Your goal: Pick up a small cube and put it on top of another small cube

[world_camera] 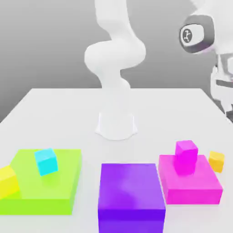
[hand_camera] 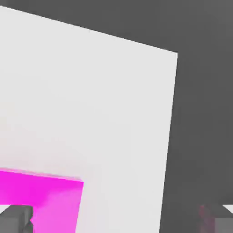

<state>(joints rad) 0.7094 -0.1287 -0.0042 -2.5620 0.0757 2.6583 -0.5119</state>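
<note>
Up at the exterior view's right edge, the gripper (world_camera: 223, 98) hangs with fingers (hand_camera: 16, 218) spread wide, holding nothing; lower in the frame, well apart, the small magenta cube (world_camera: 186, 156) sits on the magenta block (world_camera: 191, 182), orange cube (world_camera: 216, 161) beside.

A flat white table (world_camera: 59, 113) carries the white robot base (world_camera: 116, 125) mid-table; along its near edge lie a green slab (world_camera: 63, 191), purple slab (world_camera: 131, 193), magenta slab (world_camera: 193, 184), and small orange cube (world_camera: 216, 161).

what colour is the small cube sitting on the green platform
Cyan. The small cube on the green platform shows best in the exterior view.
</note>
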